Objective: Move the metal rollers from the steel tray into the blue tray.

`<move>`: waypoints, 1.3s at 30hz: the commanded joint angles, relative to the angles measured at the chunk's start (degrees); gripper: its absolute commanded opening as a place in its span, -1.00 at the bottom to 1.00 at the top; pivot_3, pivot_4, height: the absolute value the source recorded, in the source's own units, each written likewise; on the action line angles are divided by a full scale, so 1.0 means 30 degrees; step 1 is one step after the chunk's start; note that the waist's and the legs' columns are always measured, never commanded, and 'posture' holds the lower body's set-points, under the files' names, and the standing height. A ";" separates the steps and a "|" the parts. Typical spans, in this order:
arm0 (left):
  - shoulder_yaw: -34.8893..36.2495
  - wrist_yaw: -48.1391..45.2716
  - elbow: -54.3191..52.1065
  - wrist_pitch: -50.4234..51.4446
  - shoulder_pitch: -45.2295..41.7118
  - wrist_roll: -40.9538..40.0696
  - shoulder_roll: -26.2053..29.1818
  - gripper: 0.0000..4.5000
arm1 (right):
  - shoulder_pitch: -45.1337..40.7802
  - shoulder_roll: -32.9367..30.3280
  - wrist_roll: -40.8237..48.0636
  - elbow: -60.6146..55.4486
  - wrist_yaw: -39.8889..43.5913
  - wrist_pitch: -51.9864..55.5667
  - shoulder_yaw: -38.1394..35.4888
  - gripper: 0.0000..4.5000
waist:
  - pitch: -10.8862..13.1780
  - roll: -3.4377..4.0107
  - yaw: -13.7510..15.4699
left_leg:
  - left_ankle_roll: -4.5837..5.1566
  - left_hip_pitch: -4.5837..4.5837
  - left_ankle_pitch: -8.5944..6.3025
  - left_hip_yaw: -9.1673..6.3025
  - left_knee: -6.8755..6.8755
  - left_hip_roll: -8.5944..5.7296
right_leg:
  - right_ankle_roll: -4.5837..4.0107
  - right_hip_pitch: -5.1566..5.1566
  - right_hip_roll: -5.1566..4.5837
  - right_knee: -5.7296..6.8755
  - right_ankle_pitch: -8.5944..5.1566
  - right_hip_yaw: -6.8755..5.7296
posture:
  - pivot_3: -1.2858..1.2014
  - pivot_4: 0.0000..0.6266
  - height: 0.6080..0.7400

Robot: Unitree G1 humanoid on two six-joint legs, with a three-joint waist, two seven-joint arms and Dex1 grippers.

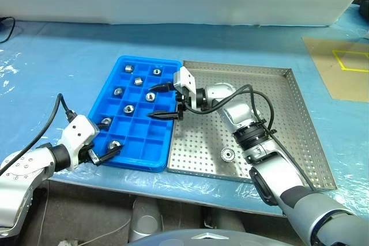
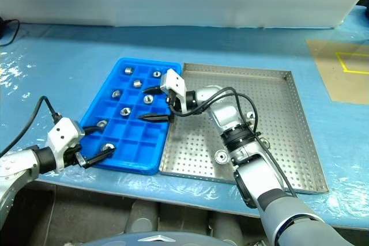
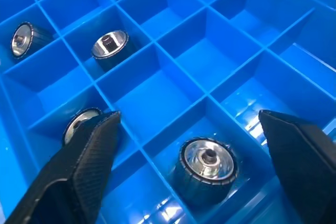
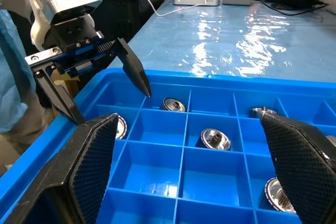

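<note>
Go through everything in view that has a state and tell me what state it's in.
left gripper: open, at the blue tray's near edge
right gripper: open, empty, above the blue tray
blue tray: partly filled with metal rollers
last rollers: lying loose in the steel tray
steel tray: nearly emptied

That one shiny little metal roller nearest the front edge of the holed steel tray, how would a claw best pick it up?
Probably from straight above, pinching the curved outer wall of the small shiny metal roller on two opposite sides. It seems to stand on end, its central hole facing up, clear of the others on the perforated square steel tray, so both fingers have room.
</note>
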 commanded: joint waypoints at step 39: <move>-1.0254 -0.4898 0.9251 -0.2814 -1.4399 0.0424 -0.5494 0.98 | 0.6004 -0.6394 -0.0911 -0.3689 -0.8320 0.1652 -0.5949 1.00 | -0.0004 -0.0008 -0.3091 | -0.0078 -0.0018 0.0051 0.0025 0.0307 -0.0055 | 0.0021 0.0022 0.0003 0.0271 0.0017 0.0162 | -0.06 -0.52 1.00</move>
